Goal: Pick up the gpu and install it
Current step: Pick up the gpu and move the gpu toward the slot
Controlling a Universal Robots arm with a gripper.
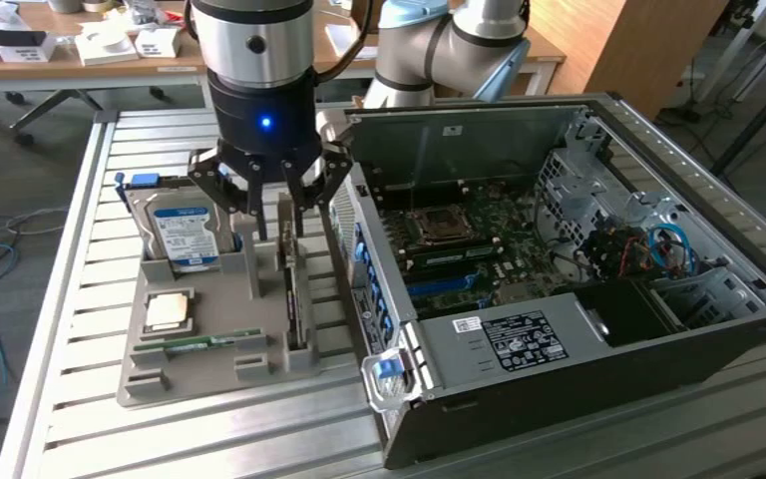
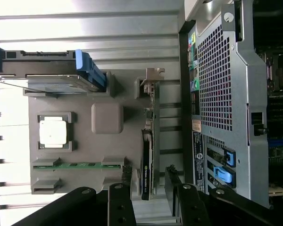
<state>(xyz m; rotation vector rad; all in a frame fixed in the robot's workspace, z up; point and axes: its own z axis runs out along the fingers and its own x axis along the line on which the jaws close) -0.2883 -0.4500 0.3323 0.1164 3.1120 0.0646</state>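
The gpu [image 1: 294, 299] stands on its thin edge in a slot of the grey holder tray [image 1: 196, 379], beside the open computer case [image 1: 570, 329]. In the wrist view the gpu [image 2: 147, 146] runs edge-on, with a black face and a metal bracket at its far end. My gripper [image 1: 286, 225] hangs straight above the card's nearer part, just over its top edge. It is open, and in the wrist view the gripper [image 2: 146, 200] has one finger on each side of the card with gaps between. Nothing is held.
The tray [image 2: 106, 117] also holds an upright hard drive [image 1: 184, 235] with a blue-white label, a square processor [image 1: 171, 311] and a green memory stick [image 1: 203, 342]. The case's perforated wall [image 2: 221, 89] rises close beside the gpu. The motherboard [image 1: 470, 235] lies exposed inside.
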